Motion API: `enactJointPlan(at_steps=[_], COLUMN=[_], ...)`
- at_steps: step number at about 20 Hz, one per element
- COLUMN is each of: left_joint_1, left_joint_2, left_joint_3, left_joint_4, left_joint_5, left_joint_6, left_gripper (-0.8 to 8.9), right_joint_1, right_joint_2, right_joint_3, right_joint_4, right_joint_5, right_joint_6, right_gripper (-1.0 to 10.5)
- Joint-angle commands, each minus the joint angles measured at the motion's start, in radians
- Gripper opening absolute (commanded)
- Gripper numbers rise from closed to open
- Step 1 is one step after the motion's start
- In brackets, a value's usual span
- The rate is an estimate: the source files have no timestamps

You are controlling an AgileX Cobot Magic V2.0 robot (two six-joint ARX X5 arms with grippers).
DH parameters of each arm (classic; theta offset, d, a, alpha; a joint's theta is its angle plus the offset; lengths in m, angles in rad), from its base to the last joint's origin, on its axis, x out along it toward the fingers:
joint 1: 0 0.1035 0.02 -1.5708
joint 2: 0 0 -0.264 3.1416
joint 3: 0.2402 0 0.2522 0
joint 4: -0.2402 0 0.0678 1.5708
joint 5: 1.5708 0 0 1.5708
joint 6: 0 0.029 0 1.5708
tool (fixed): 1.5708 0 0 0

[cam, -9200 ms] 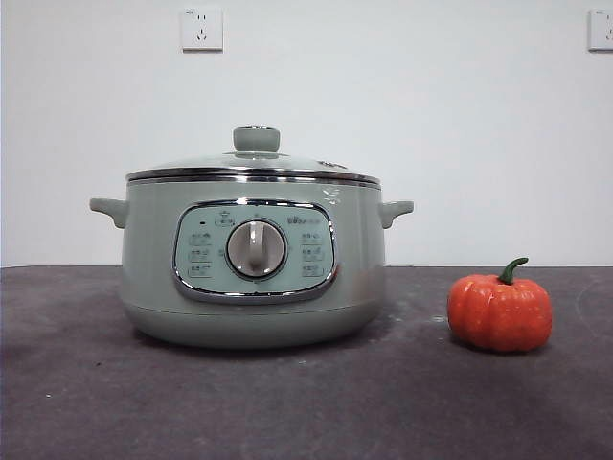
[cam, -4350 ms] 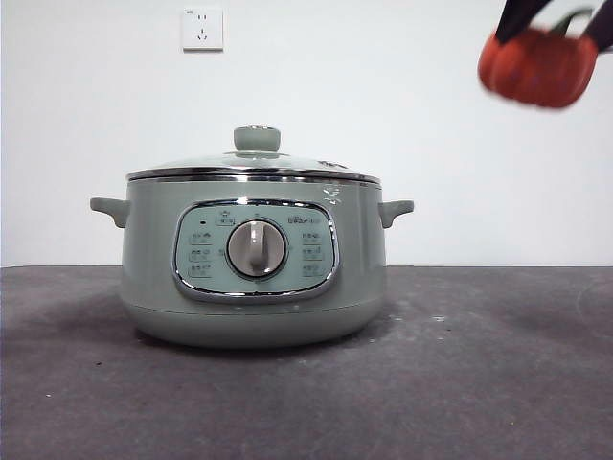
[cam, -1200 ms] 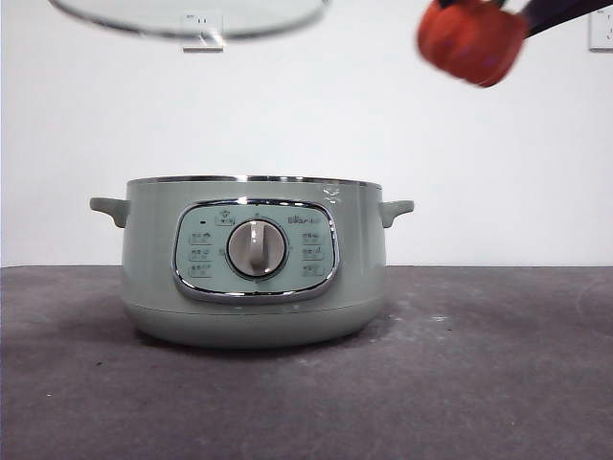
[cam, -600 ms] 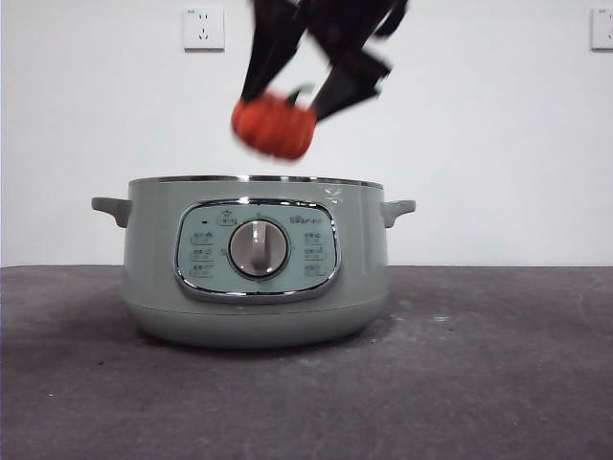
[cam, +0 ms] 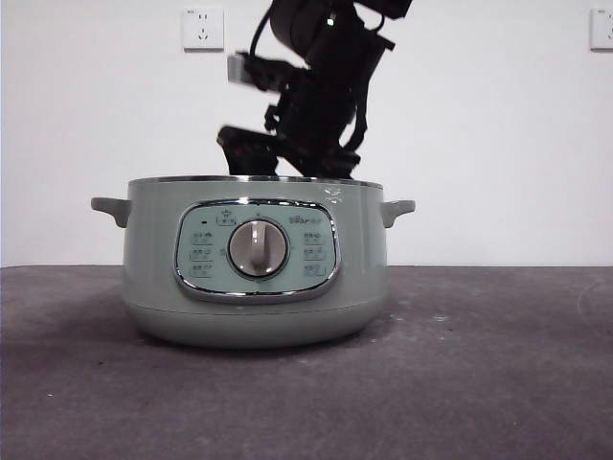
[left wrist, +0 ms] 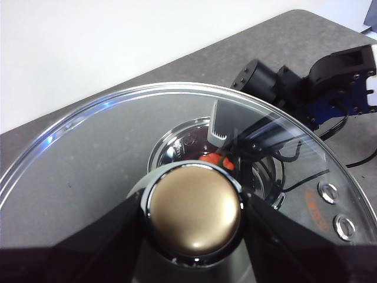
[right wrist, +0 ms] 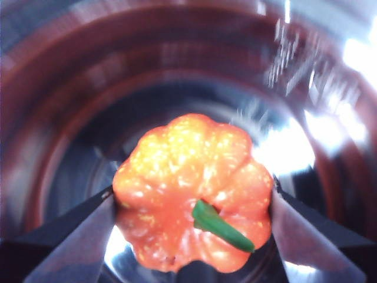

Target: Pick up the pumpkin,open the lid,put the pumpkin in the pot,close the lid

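**A:** What are the fingers doing?

**B:** The right gripper (right wrist: 191, 206) is clamping the pumpkin (right wrist: 191, 191) from both sides, one dark finger (right wrist: 65, 233) pressing on each flank, green stem pointing up at the camera. Around it, the shiny inner wall of the pot (right wrist: 70, 88) is filling the wrist view, so the pumpkin is hanging inside the pot, not yet released.

**A:** And the other arm?

**B:** The left gripper (left wrist: 191, 215) is gripping the knob of the lid (left wrist: 88, 159), holding the glass high above the pot (left wrist: 177, 138). Through the glass a sliver of orange pumpkin (left wrist: 209, 158) is showing.

**A:** What has changed?

**B:** Half a second ago the pumpkin was hovering above the rim. Now, from the front, it is hidden behind the wall of the pot (cam: 257, 259), which is sitting on the worktop (cam: 498, 383), and only the dark right arm (cam: 316, 105) is reaching down into it.

**A:** Meaning?

**B:** I judge the placing nearly done: letting go, withdrawing, then closing the lid remain.
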State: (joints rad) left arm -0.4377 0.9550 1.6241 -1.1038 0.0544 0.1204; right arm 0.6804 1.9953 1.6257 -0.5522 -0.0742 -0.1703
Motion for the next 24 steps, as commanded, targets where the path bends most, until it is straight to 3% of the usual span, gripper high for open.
enactJointPlan(at_steps=[1, 3, 6, 12, 15, 18, 20, 24], left_joint_1=[0.000, 0.000, 0.000, 0.000, 0.000, 0.000, -0.001, -0.002], left_joint_2=[-0.011, -0.011, -0.011, 0.011, 0.053, 0.132, 0.190, 0.313], left_joint_3=[0.019, 0.019, 0.019, 0.019, 0.019, 0.019, 0.019, 0.019], left_joint_4=[0.048, 0.048, 0.048, 0.062, 0.085, 0.106, 0.127, 0.196], left_joint_5=[-0.001, -0.001, 0.001, 0.001, 0.007, 0.022, 0.060, 0.062], left_joint_6=[0.003, 0.003, 0.003, 0.003, 0.003, 0.013, 0.016, 0.029], left_gripper=[-0.09, -0.09, -0.09, -0.09, -0.09, -0.09, -0.09, -0.09], right_joint_1=[0.004, 0.004, 0.004, 0.003, 0.000, -0.017, -0.034, -0.039], right_joint_2=[0.019, 0.019, 0.016, -0.090, -0.241, -0.438, -0.543, -0.720], right_joint_3=[0.002, 0.002, 0.002, 0.003, 0.003, 0.003, 0.003, 0.003], right_joint_4=[-0.016, -0.019, -0.024, 0.005, -0.037, -0.105, -0.134, -0.195], right_joint_5=[0.004, -0.003, -0.001, 0.014, 0.148, 0.244, 0.245, 0.237], right_joint_6=[-0.014, -0.011, -0.011, -0.003, 0.014, 0.119, 0.154, 0.154], right_gripper=[-0.1, 0.4, 6.0, 6.0, 6.0, 6.0, 6.0, 6.0])
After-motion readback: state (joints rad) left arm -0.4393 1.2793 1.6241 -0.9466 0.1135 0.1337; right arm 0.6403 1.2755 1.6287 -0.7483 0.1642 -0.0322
